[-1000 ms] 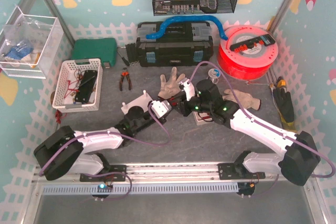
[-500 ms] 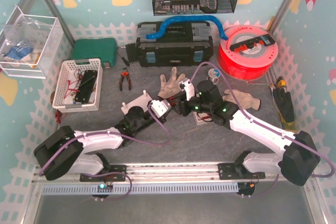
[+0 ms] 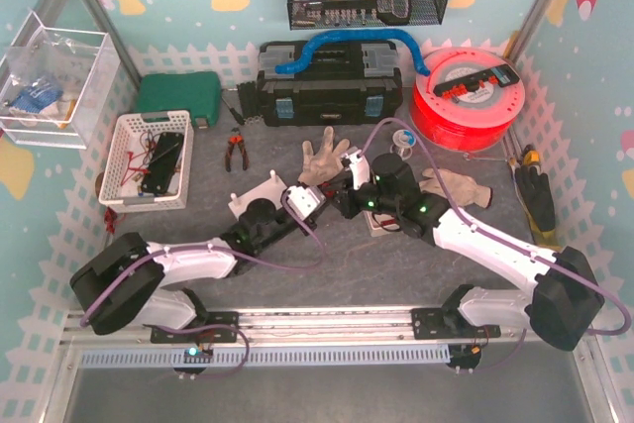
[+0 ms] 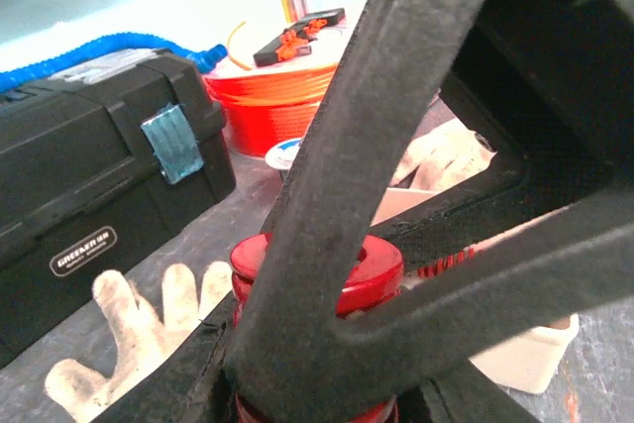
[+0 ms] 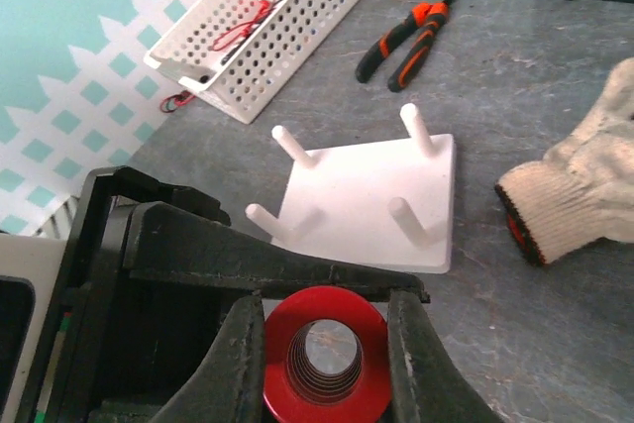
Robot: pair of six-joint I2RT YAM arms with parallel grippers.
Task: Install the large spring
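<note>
Right gripper has closed since the earlier frame: its jaws, parted a moment ago, now press on both sides of the red sleeve. The left forearm has also dipped slightly, bringing the left gripper closer against its partner at mid-table.

Findings, near to far:
- The large spring sits inside the bore of the red sleeve, with its coils visible from the right wrist view. The sleeve is held off the table between the two grippers.
- The left gripper's jaws appear clamped on the same sleeve from the opposite side. One finger lies across it, while the other is hidden.
- The white peg plate lies just beyond, untouched, with all four pegs bare.
- A work glove and pliers lie farther out. The toolbox and filament spool stand at the back.

Assessment: both arms now share the grip, so either one could let go safely. Installation is not yet done. Any twist between the arms could bind the sleeve.
</note>
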